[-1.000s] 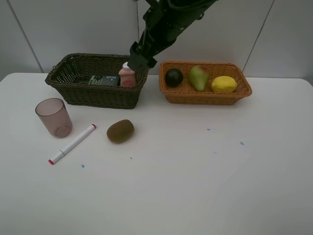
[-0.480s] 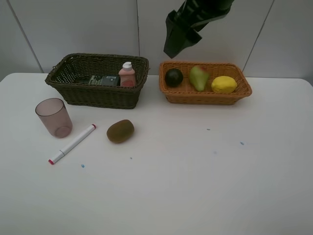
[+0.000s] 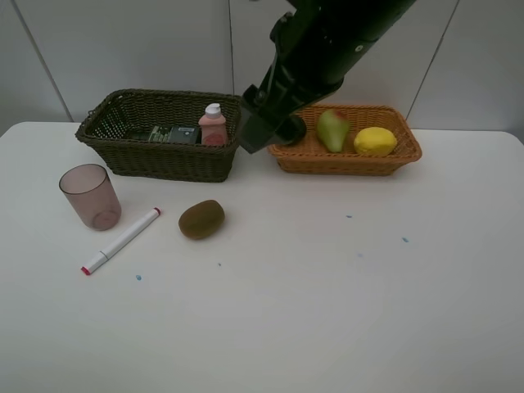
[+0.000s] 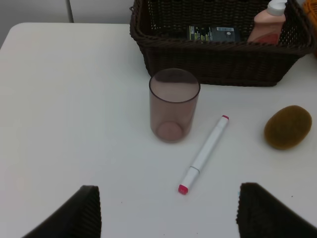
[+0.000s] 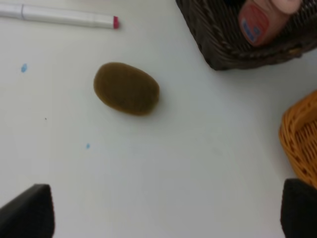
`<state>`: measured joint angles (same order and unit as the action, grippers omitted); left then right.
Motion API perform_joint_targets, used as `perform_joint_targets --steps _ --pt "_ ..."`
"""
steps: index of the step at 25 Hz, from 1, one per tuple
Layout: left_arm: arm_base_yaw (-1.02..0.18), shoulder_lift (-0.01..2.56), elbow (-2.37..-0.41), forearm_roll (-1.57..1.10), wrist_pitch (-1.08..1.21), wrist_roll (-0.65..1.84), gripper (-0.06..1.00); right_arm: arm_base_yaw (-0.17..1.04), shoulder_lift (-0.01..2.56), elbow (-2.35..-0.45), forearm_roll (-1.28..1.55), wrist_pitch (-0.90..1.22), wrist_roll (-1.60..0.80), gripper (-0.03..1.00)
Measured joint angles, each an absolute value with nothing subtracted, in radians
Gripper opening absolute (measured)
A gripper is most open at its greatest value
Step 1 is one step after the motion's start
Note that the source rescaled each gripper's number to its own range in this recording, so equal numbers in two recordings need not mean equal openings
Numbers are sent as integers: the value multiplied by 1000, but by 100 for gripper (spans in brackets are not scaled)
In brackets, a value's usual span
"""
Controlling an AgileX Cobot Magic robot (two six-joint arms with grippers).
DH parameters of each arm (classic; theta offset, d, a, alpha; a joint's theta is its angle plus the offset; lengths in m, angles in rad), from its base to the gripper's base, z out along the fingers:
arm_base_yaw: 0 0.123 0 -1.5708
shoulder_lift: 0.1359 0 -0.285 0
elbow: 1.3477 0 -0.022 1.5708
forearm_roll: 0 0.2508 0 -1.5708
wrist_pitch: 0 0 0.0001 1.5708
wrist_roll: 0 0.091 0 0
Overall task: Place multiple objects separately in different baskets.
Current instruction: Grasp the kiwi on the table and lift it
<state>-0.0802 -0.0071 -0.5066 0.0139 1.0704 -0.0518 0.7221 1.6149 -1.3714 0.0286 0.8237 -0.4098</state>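
Observation:
The dark olive-brown basket [image 3: 164, 161] holds the pink bottle [image 3: 213, 126], upright, and the dark flat box with a green-and-white patterned part, lying flat. The orange basket [image 3: 344, 160] holds the green-red pear [image 3: 332, 129] and the yellow lemon [image 3: 375, 141]; my right arm hides most of the mangosteen. The mauve cup [image 3: 90, 196], the marker [image 3: 121, 240] and the brown kiwi [image 3: 201, 219] are on the table. My right gripper [image 3: 262, 133] is open and empty, above the table between the baskets, with the kiwi [image 5: 127, 89] below it. My left gripper [image 4: 168, 213] is open and empty, near the cup [image 4: 174, 105] and marker [image 4: 205, 153].
The white table [image 3: 327, 286] stretches wide in front of the baskets, with a few small blue specks. A pale panelled wall stands behind the baskets. The right arm reaches down from the upper middle across the gap between the baskets.
My right arm rose from the pink bottle in the dark basket, swung up and right, then came down in front of the gap between the baskets. The bottle stays in the basket.

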Motion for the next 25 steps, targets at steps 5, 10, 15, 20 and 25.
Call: perform_joint_targets --steps 5,10,15,20,25 --pt "-80 -7 -507 14 1070 -52 74 780 1669 -1280 0 618 -464 100" --pt "-80 -7 -507 14 1070 -52 74 799 1783 -1275 -75 499 -467 100" --pt "-80 -7 -507 14 1070 -52 74 800 1873 -1275 -108 395 -467 100" --pt "-80 -7 -507 14 1070 -52 74 822 1931 -1273 -159 320 -467 100" --pt "-80 -7 -507 14 1070 -52 74 835 1985 -1273 -189 246 -468 100"
